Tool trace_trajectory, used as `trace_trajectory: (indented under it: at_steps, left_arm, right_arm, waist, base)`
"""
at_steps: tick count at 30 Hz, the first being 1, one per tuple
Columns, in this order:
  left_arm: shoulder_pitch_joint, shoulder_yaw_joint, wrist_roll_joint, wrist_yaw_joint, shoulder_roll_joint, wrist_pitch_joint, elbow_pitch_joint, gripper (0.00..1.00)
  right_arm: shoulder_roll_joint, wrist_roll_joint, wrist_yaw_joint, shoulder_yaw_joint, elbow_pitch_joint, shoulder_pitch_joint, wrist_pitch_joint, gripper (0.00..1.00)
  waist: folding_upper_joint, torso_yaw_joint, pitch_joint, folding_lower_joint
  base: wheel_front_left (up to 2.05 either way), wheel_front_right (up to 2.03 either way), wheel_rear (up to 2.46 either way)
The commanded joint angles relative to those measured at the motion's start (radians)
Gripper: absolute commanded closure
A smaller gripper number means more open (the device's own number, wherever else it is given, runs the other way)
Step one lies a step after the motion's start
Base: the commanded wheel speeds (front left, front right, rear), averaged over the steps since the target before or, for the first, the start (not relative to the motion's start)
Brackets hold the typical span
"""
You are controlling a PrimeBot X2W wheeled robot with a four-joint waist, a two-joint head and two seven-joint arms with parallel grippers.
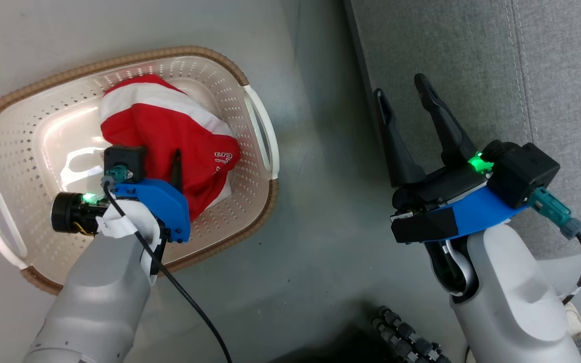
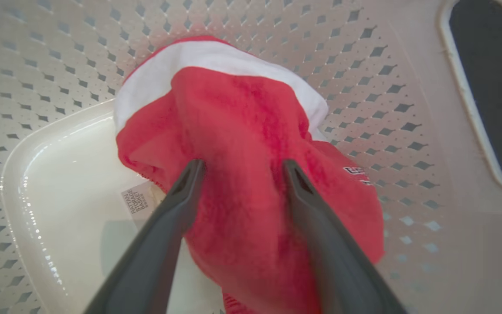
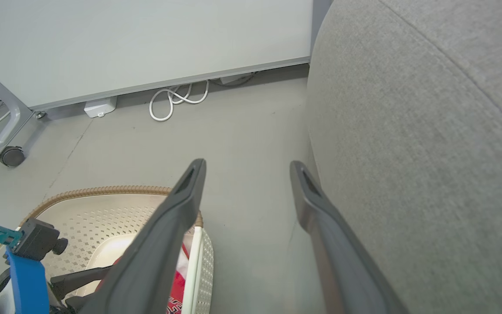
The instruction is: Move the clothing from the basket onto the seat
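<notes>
**STATUS: CLOTHING IN BASKET, BOTH JAWS OPEN**

**Head view.** The clothing, a red-and-white heap, lay inside the basket, which stood on the floor. The left jaws reached down into the basket, over the heap. The right jaws stood open and empty above the floor, at the edge of the seat.

**Left wrist view.** I read the left jaws as open. The left fingers stood apart with a red fold of the clothing between their tips. I could not tell whether the tips touched the fabric. A paper label lay on the basket bottom, just beside the heap.

**Right wrist view.** The right fingers stood wide apart with nothing between them. The seat rose on the right side of this view. The basket sat at the lower left with red cloth inside it. A white cable lay on the floor by the wall.
</notes>
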Motion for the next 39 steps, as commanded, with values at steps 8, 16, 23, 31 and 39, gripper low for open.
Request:
trace_trajectory:
  at_steps: [8, 16, 23, 31, 39]
  left_arm:
    - [-0.045, 0.019, -0.015, 0.093, -0.011, 0.006, 0.090, 0.00]
    - [-0.058, 0.008, -0.017, 0.128, -0.012, 0.073, 0.149, 0.96]
    - [-0.060, -0.008, -0.020, 0.114, -0.011, 0.106, 0.163, 1.00]
    - [-0.063, -0.014, -0.031, 0.085, -0.005, 0.089, 0.170, 1.00]
    - [-0.064, -0.019, -0.040, 0.067, -0.014, 0.082, 0.178, 1.00]
  right_arm:
    - [0.001, 0.020, 0.000, 0.016, -0.001, -0.029, -0.009, 0.00]
    - [0.002, 0.020, 0.000, 0.024, -0.016, -0.021, -0.009, 0.00]
    - [0.002, 0.024, 0.000, 0.023, -0.019, -0.018, -0.009, 0.00]
    - [0.002, 0.021, 0.000, 0.022, -0.018, -0.032, -0.009, 0.00]
    - [0.002, 0.013, 0.000, 0.015, -0.007, -0.035, -0.009, 0.00]
  waist:
    - [0.0000, -0.017, 0.026, -0.0001]
    - [0.0000, -0.026, 0.040, -0.0001]
    - [0.0000, -0.026, 0.045, -0.0001]
    - [0.0000, -0.021, 0.036, -0.0001]
    - [0.0000, -0.009, 0.006, -0.0001]
  base:
    - [0.00, 0.00, 0.00]
    - [0.00, 0.00, 0.00]
    - [0.00, 0.00, 0.00]
    - [0.00, 0.00, 0.00]
    - [0.00, 0.00, 0.00]
